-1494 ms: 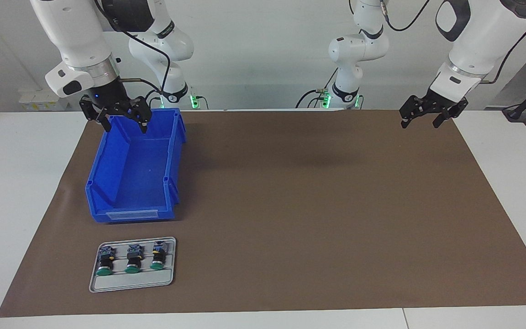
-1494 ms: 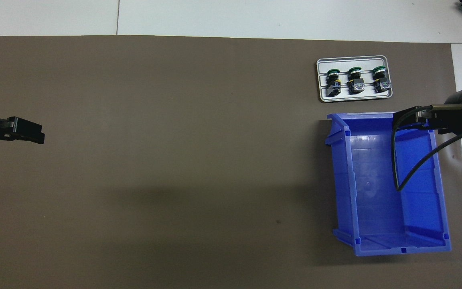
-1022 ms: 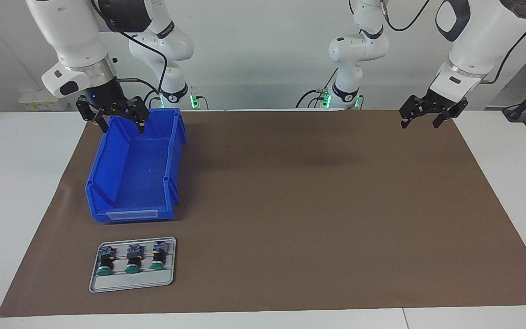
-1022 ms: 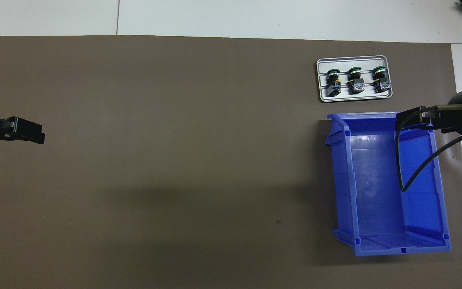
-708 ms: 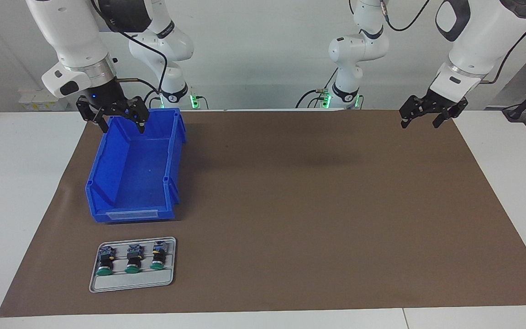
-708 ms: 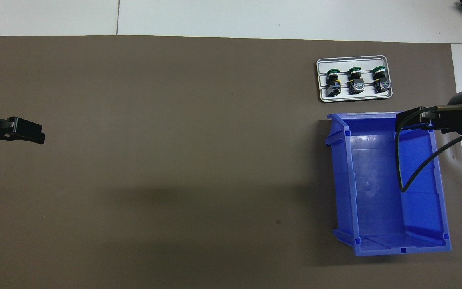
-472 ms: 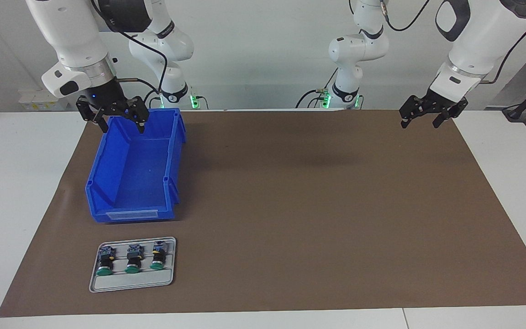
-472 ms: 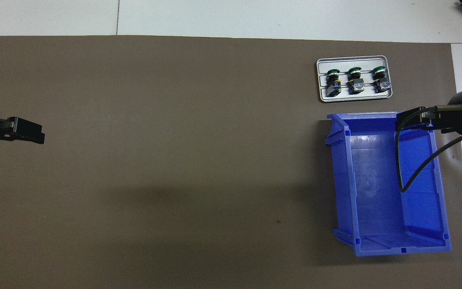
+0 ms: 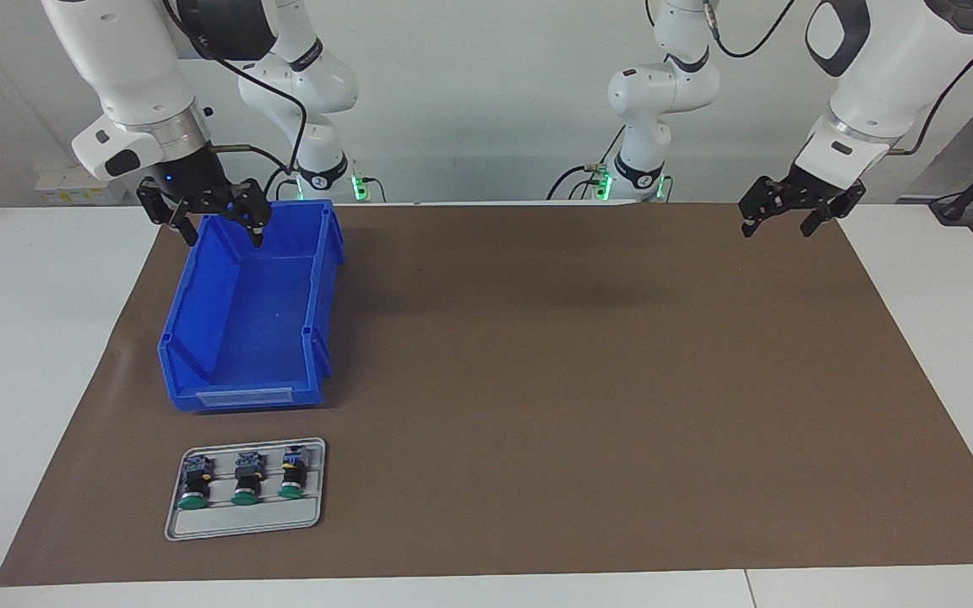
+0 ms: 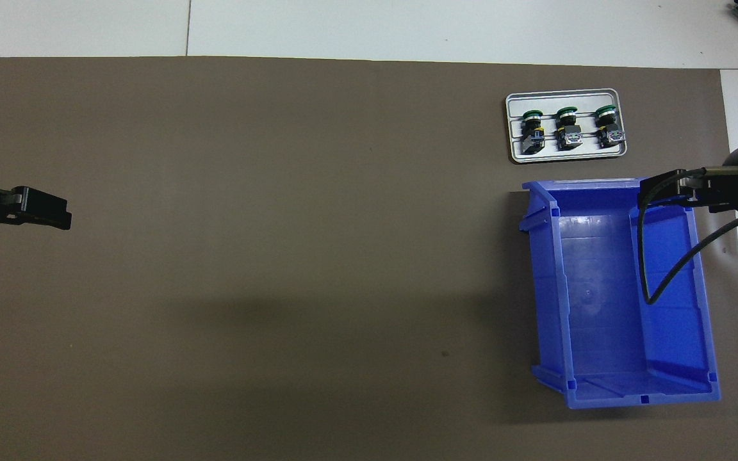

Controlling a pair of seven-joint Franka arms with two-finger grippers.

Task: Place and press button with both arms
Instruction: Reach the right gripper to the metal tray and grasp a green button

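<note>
Blue plastic makes up the open bin [image 9: 250,312], which sits on the brown mat [image 9: 537,380] toward the right arm's end of the table. Farther from the robots than the bin lies a grey tray [image 9: 246,523] holding three green-capped buttons [image 9: 236,481] on their sides in a row, caps pointing away from the robots, none yet lifted.

The right gripper [image 9: 203,215] hangs empty over the bin's end nearest the tray, its fingers spread apart. The left gripper [image 9: 795,211] waits over the middle of the mat's edge at the left arm's end, also holding nothing; its fingers look parted, though from this distance I would not swear to how widely.

The step in hand seems to be the first pick (nothing has left the tray). To do it well, the right gripper should travel out over the bin to the tray, come straight down on one button, and close across its black body rather than the cap or the terminal base, clear of the neighbouring button.
</note>
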